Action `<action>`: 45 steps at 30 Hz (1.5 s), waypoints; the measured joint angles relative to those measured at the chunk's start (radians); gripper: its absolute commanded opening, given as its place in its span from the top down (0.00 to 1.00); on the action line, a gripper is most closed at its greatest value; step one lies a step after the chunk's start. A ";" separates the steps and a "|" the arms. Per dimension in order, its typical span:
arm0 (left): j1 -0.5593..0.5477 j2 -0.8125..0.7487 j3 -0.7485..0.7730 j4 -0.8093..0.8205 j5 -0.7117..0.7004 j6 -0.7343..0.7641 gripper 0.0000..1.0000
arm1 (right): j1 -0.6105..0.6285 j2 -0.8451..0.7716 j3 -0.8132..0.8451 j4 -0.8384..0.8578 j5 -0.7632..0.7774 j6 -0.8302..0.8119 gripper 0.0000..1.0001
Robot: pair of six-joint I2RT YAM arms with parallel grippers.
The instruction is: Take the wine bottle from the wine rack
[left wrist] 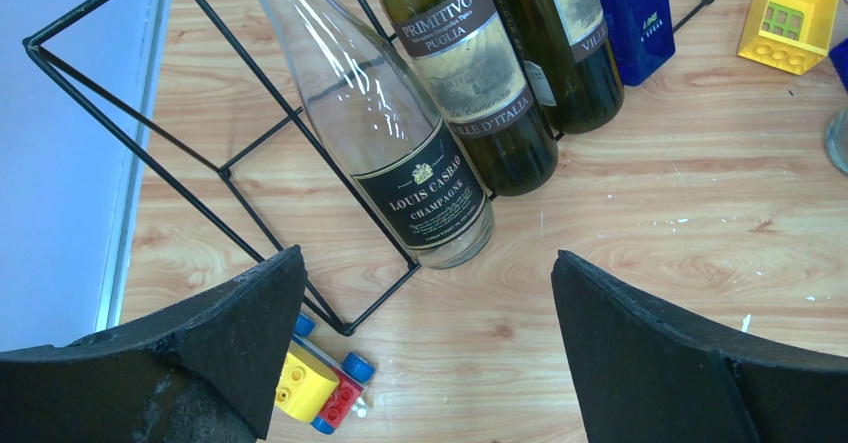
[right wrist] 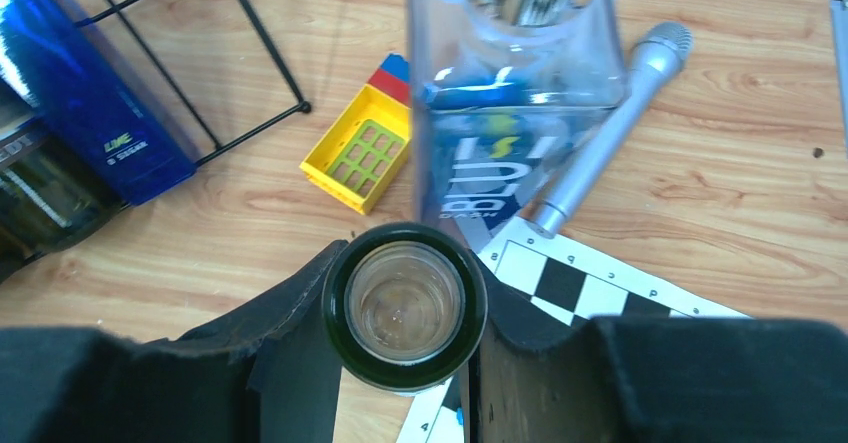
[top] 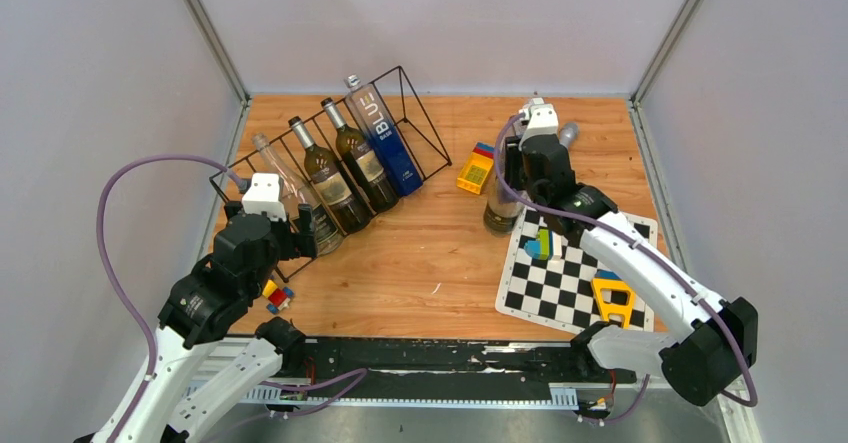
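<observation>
The right jaws are clamped snugly on the round neck of a dark green glass wine bottle [right wrist: 405, 308]. It stands upright on the wooden surface [left wrist: 620, 193], well apart from the wine rack [top: 425, 113] and beside a checkered mat [top: 560, 283]. The left jaws gape wide, holding nothing, just before a clear Louis Casrao champagne bottle [left wrist: 400, 153] that leans in the rack's thin black wire frame.
</observation>
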 measured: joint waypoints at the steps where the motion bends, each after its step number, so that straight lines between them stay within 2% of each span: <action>1: 0.000 0.000 0.000 0.000 0.000 0.000 0.00 | -0.015 0.000 0.000 0.000 0.001 0.000 1.00; 12: 0.000 0.000 0.000 0.000 0.000 0.000 0.00 | -0.045 0.009 0.000 0.012 0.019 0.002 0.99; 14: 0.000 0.000 0.000 0.000 0.000 0.000 0.00 | -0.045 0.012 0.000 0.016 0.016 0.000 0.92; 19: 0.000 0.000 0.000 0.000 0.000 0.000 0.00 | -0.045 0.018 0.001 0.025 0.006 -0.002 0.66; 27: 0.000 0.000 0.000 0.000 0.001 0.000 0.00 | -0.046 0.020 0.001 0.023 -0.002 0.000 0.49; 29: 0.000 0.000 0.000 0.000 0.000 0.000 0.00 | -0.046 0.021 0.002 0.020 -0.010 0.000 0.38; 32: 0.000 0.000 0.000 0.000 0.001 0.000 0.00 | -0.047 0.021 0.005 0.011 -0.013 0.002 0.29; 38: 0.000 0.000 0.000 0.000 0.000 0.000 0.00 | -0.047 0.020 0.014 -0.007 -0.015 0.003 0.21; 45: 0.000 0.000 0.000 0.000 0.000 0.000 0.00 | -0.047 -0.013 0.068 -0.063 -0.025 -0.004 0.17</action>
